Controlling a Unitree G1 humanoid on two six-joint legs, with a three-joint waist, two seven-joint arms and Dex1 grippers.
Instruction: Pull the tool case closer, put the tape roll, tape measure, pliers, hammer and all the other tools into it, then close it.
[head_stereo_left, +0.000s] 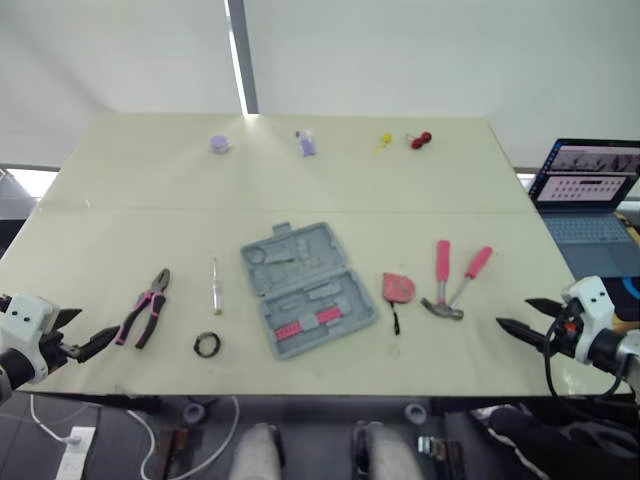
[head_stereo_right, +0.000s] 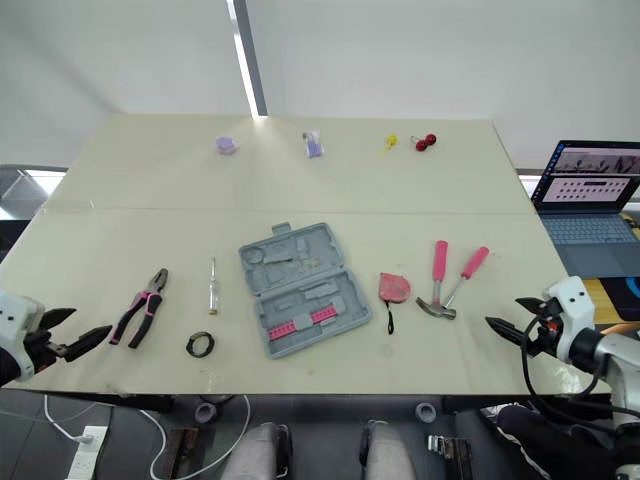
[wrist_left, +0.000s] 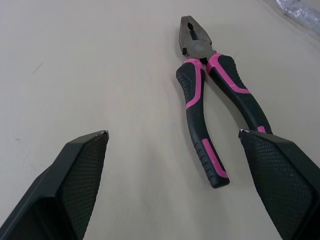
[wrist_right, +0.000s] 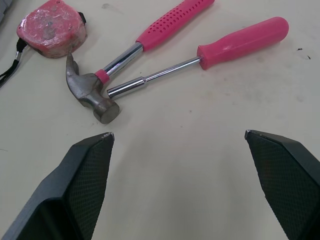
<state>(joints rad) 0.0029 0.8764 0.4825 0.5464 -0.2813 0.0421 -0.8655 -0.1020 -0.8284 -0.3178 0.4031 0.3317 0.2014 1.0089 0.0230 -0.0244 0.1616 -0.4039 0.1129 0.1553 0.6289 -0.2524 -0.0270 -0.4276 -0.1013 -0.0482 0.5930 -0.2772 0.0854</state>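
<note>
The grey tool case (head_stereo_left: 305, 288) lies open mid-table, with pink bits in its near half. The pink-and-black pliers (head_stereo_left: 148, 307) lie at front left, just ahead of my open left gripper (head_stereo_left: 95, 328); between its fingers the end of a pliers handle shows in the left wrist view. A small screwdriver (head_stereo_left: 214, 286) and the black tape roll (head_stereo_left: 207, 345) lie between the pliers and the case. Right of the case are the red tape measure (head_stereo_left: 398, 288), the pink-handled hammer (head_stereo_left: 441, 280) and a pink nut driver (head_stereo_left: 470, 275). My right gripper (head_stereo_left: 513, 312) is open and empty, short of the hammer head (wrist_right: 92, 97).
An open laptop (head_stereo_left: 590, 200) stands off the table's right edge. Small items line the far side: a purple roll (head_stereo_left: 220, 144), a purple piece (head_stereo_left: 307, 142), a yellow bit (head_stereo_left: 385, 140) and red cherries (head_stereo_left: 420, 139). Both grippers hover near the front edge.
</note>
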